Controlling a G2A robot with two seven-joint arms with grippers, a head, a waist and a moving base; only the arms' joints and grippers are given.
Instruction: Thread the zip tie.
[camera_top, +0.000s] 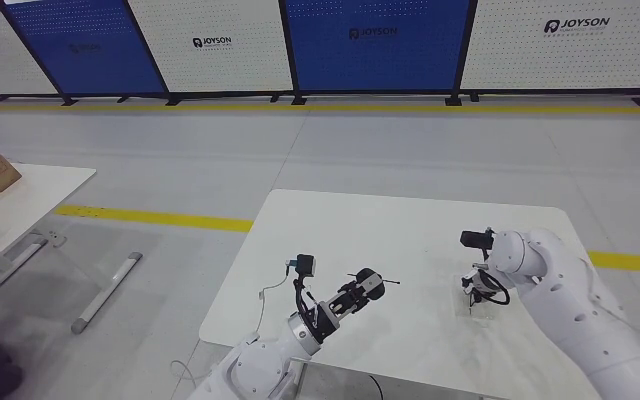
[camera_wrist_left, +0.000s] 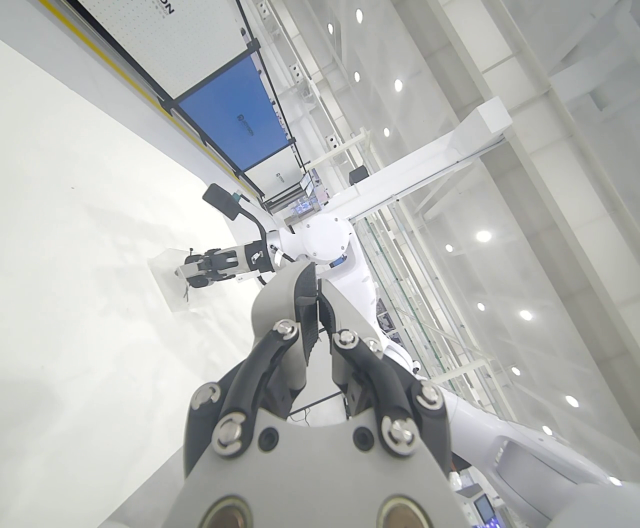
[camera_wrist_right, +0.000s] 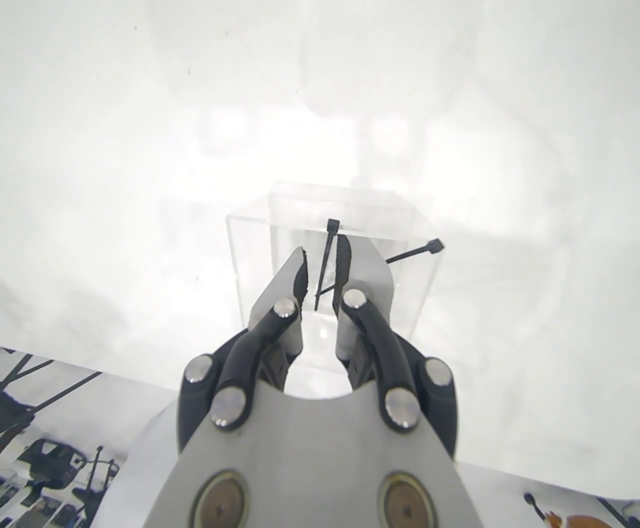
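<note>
Pickup step. My right gripper (camera_wrist_right: 321, 246) over clear box (camera_wrist_right: 250, 260), jaws narrowly apart astride upright zip tie (camera_wrist_right: 325, 264) inside box, unpinched. Left gripper (camera_wrist_left: 314, 280) well apart from box, pressed together on black strip (camera_top: 390, 281), likely 2nd tie. Next: I close, lift straight.

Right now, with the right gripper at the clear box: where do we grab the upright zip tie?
Grip the upright zip tie on its strap, just under the head, approaching as the right gripper points. The strap sits between the open fingers, roughly parallel to them, and the head's bulge should resist slipping. Mind the second tie crossing near its tail.
</note>
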